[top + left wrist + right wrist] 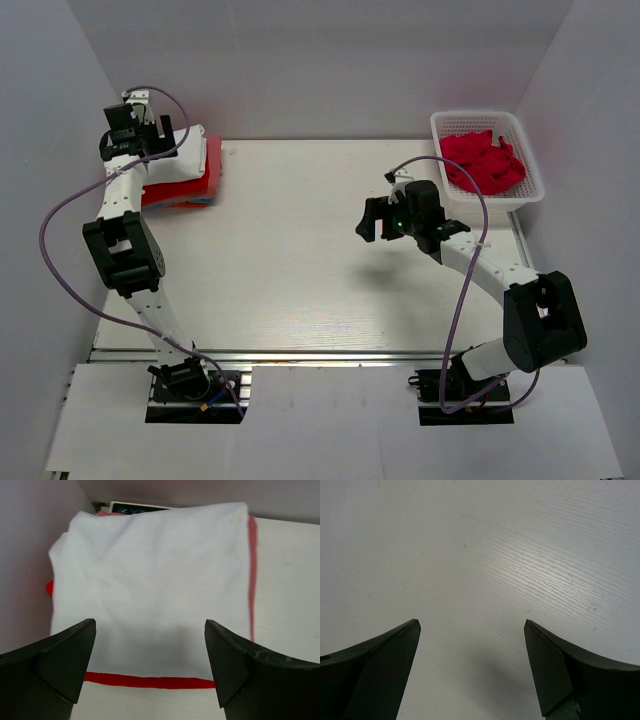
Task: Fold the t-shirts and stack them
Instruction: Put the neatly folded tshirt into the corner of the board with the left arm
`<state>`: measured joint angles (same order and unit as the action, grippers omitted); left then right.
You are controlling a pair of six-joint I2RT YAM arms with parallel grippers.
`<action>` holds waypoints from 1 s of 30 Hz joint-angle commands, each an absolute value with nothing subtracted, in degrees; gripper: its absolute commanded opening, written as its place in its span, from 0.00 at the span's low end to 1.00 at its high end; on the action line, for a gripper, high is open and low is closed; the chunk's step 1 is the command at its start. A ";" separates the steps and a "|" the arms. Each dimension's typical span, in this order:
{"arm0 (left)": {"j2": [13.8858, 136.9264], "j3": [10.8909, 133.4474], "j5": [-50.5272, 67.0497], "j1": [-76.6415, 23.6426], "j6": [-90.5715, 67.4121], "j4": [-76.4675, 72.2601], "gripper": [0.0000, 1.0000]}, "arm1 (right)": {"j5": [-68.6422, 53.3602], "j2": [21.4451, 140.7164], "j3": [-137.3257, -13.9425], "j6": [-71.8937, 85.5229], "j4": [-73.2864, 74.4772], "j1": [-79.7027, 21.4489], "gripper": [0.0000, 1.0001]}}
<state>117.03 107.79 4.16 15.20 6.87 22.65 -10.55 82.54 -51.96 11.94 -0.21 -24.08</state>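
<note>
In the overhead view, the left arm [124, 258] at the left of the frame and the right arm [543, 320] at the right share one build: white tubular links between chunky black joint housings, each on a black base plate [195, 405] near the bottom edge. A loose lilac-grey cable [42, 240] loops along each. In the wrist views the jaws are matte black wedges with blunt tips.

R gripper [471, 624] w/ jaws wide apart over white woodgrain table [485, 540].

Open table [300, 250] lies between stacked t-shirts [190, 165] far-left and basket [475, 116] far-right.
</note>
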 commanded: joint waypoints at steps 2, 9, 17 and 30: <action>110.30 104.24 15.35 14.59 3.52 20.29 1.00 | -12.04 80.68 -51.86 12.39 -2.99 -24.00 0.90; 96.71 87.05 23.03 9.86 -2.53 16.72 1.00 | -11.08 76.82 -46.76 13.97 -7.11 -24.00 0.90; 82.97 64.51 13.99 -7.19 -10.37 7.55 1.00 | -5.10 69.53 -38.24 15.29 -11.25 -23.82 0.90; 72.95 54.59 3.60 -22.76 -7.65 9.23 1.00 | -1.14 58.80 -26.98 17.40 -15.28 -23.99 0.90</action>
<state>75.83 54.89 6.87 -22.33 -8.60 10.02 -2.68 60.07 -27.27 16.75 -9.78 -24.01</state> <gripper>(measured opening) 0.989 0.900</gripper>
